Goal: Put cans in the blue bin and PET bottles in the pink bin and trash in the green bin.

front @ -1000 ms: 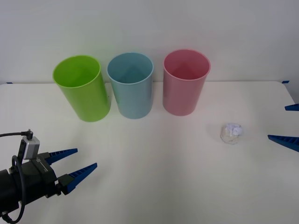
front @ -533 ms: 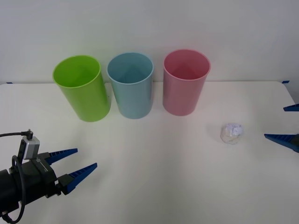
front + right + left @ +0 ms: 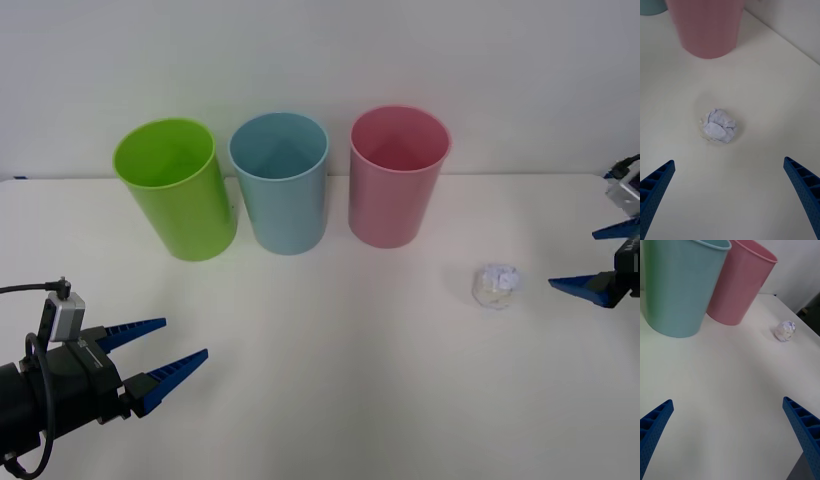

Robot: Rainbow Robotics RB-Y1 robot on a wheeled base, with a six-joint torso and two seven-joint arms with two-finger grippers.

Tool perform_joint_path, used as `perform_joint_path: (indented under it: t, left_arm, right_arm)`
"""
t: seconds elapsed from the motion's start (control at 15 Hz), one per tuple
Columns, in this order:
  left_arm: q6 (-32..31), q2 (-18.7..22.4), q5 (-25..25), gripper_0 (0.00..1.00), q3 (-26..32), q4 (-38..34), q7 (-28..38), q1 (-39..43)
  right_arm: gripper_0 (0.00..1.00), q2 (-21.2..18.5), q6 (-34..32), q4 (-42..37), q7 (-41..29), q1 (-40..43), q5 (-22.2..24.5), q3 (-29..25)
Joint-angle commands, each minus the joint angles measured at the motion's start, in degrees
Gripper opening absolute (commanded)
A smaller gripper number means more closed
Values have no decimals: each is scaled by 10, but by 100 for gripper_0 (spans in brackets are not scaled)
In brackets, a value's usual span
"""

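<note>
1. Leftmost, the left gripper (image 3: 168, 354) hangs low over the near-left part of the white table (image 3: 330, 380), its blue ribbed fingers spread apart with nothing between them; its arm is cut off by the front view's lower-left corner.
2. Behind it, the green bin (image 3: 178, 190) stands upright at the left end of a row along the far side of the table, lime-coloured with smooth tapered walls and an open mouth.
3. Next, the blue bin (image 3: 282, 184) stands upright just beside the green one, light blue and of the same tumbler shape; whether the two touch cannot be told.
4. Then the pink bin (image 3: 395, 178) stands upright at the right end of the row, a narrow gap between it and the blue bin.
5. Further right and nearer the robot, the trash (image 3: 496, 285) lies alone on the table, well apart from the pink bin: a small crumpled whitish ball, partly see-through at its edges, with sharp creases showing in the right wrist view (image 3: 718, 126).
6. Rightmost, the right gripper (image 3: 598, 258) sits at the table's right edge, near the trash but not touching it, fingers wide apart and empty; the front view's border cuts off most of it.
</note>
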Motion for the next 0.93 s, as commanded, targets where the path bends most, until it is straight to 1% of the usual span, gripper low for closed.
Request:
perform_joint_path:
  t: [0.07,0.13,0.27,0.33,0.4,0.6,0.73,0.93]
  left_arm:
    - [0,0,0,100,0,0,0,0]
    - [0,0,0,100,0,0,0,0]
    - [0,0,0,100,0,0,0,0]
    - [0,0,0,100,0,0,0,0]
    - [0,0,0,100,0,0,0,0]
    - [0,0,0,100,0,0,0,0]
    - [0,0,0,100,0,0,0,0]
    - [0,0,0,100,0,0,0,0]
  right_arm:
    - [100,5,0,40,-1,-23,10,27]
    - [100,15,0,50,-1,-26,17,31]
    - [100,48,0,52,2,-29,61,31]
    - [100,76,0,52,0,-31,94,30]
    - [100,93,0,52,0,-34,118,30]
    - [100,135,1,52,3,-35,171,30]
    - [100,141,9,64,2,-38,176,35]
    - [100,141,39,114,10,-57,180,54]
